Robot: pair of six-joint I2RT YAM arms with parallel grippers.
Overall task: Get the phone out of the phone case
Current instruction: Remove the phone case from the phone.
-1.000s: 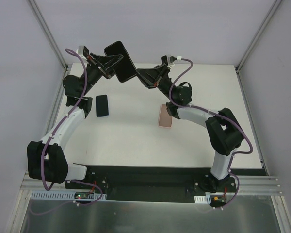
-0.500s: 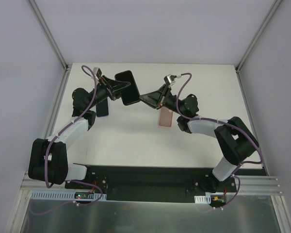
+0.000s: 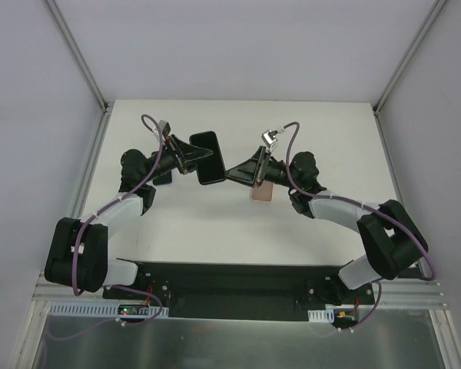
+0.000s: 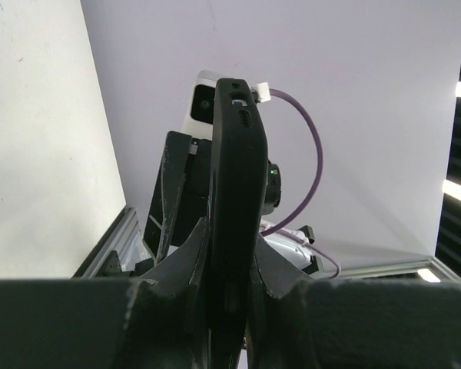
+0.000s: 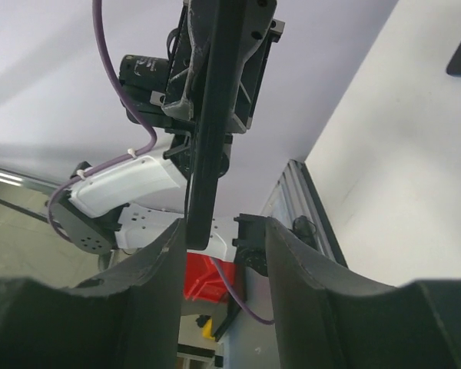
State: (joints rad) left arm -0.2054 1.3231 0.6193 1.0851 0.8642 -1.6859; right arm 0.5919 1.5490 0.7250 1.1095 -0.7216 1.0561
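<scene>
Clamping the slim black glossy smartphone (image 3: pixel 209 157) across its middle, the left gripper (image 3: pixel 194 156) holds it raised above the white table (image 3: pixel 323 138) in the top view. Below the left arm a dark flat rectangular object (image 3: pixel 166 178) lies on the table, mostly hidden. The left wrist view adds what the overhead cannot: the phone is seen edge-on, standing straight up between the two black fingers (image 4: pixel 186 254), which press against both of its faces.

To the right, the right gripper (image 3: pixel 232 172) meets the phone's lower right corner. Only the right wrist view shows its state: its fingers (image 5: pixel 157 284) stand apart, released, with the phone's thin edge between them and a clear gap on one side.

Farther right, a thin salmon-pink rectangular object lies flat on the table, partly covered by the right arm and apart from the phone.
</scene>
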